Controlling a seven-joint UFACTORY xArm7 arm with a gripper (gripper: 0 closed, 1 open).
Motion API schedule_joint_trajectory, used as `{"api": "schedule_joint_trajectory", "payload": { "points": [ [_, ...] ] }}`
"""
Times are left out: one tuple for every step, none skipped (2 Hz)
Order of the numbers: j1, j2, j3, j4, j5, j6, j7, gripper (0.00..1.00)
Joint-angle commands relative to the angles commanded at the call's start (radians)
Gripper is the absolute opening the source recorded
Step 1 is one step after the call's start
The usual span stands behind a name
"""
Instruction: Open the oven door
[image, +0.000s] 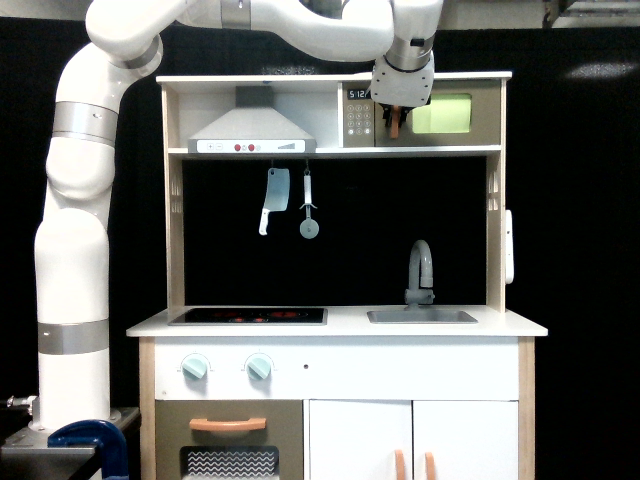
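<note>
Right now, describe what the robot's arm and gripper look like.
The arm is glossy white, built of thick rounded segments with silver-grey bands at the joints. It stands on a dark base beside a blue clamp. The gripper is a white-grey block with dark parts underneath. No cables or markings show.
</note>
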Motion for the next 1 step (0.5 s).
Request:
{"api": "schedule_joint_trajectory", "payload": {
  "points": [
    [-0.039, 0.003, 0.011, -0.004, 0.0, 0.022, -0.02, 0.0]
  ]
}}
